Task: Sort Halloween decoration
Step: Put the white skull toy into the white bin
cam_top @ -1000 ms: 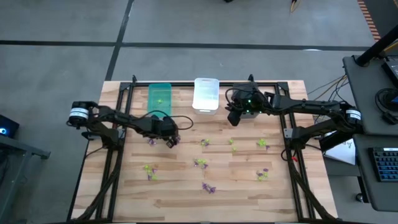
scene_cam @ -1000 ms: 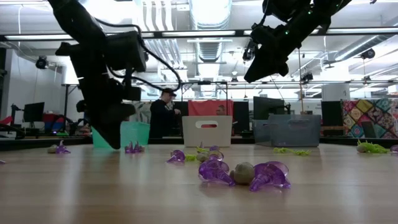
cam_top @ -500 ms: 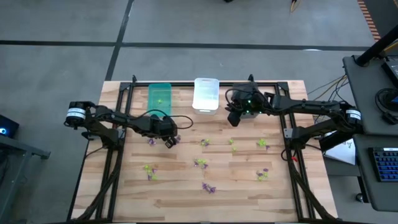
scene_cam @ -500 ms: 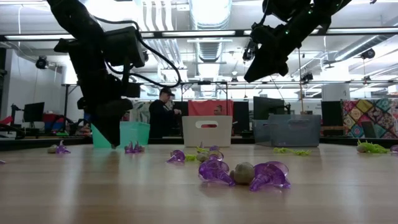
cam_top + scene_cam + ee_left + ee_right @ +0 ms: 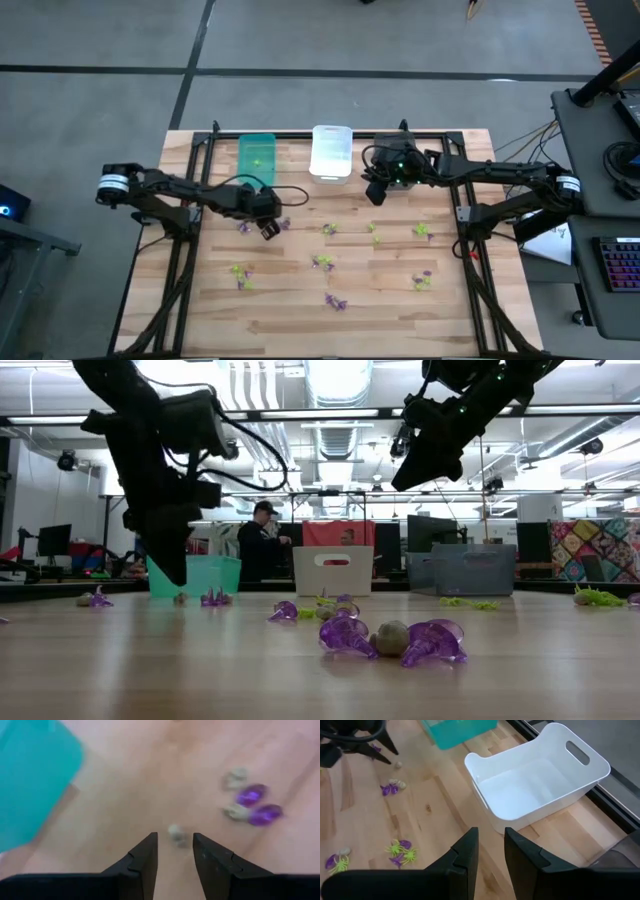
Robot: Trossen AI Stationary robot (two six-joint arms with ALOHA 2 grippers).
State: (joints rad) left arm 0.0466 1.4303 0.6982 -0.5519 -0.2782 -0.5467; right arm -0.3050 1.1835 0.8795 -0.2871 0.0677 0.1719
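Halloween decoration (image 5: 322, 262) lies scattered over the table (image 5: 390, 310), unsorted. We see the left gripper (image 5: 175, 851) parted and empty above a small greyish piece (image 5: 175, 832), probably lined up for a pick. Right gripper (image 5: 487, 848), parted and empty, waits near the white bin (image 5: 535, 785).

My desk (image 5: 300, 300) is pale planked wood, matt; the white bin (image 5: 540, 785) beside me is smooth plastic — the purple trinkets (image 5: 385, 637) glossy, translucent.
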